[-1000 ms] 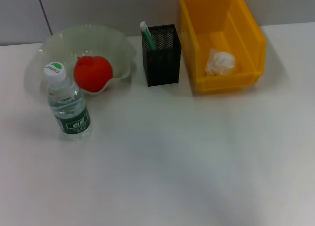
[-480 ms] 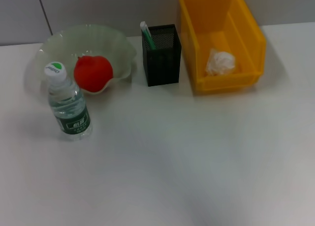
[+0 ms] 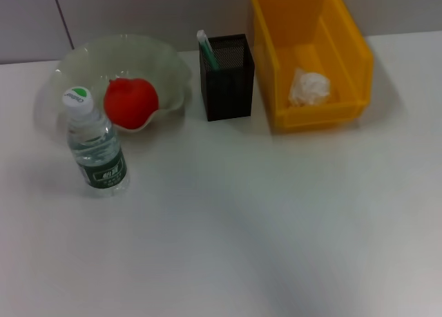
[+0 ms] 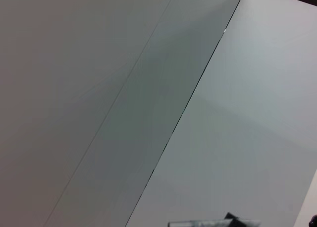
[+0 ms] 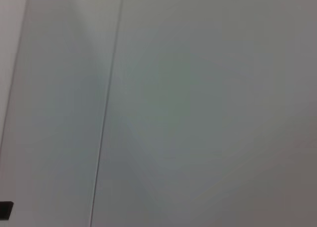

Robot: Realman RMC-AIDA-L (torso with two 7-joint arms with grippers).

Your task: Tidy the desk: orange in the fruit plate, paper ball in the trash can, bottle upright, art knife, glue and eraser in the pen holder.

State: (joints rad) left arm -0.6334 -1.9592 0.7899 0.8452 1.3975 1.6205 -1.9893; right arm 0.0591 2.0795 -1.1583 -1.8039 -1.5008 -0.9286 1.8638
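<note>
Two hands: unseen, state unknown | pen holder (image 3: 226,77) contents mostly hidden

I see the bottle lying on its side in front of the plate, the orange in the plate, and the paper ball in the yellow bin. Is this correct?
Not quite. The head view shows the bottle standing upright, cap on top, in front of the plate. The rest holds: the orange is in the plate and the paper ball is in the yellow bin.

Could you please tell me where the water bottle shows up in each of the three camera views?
Head view: the water bottle stands upright at left, in front of the fruit plate.
Left wrist view: not in it.
Right wrist view: not in it.
Shared landmark: none can be told; the wrist views show only plain grey panels.
</note>
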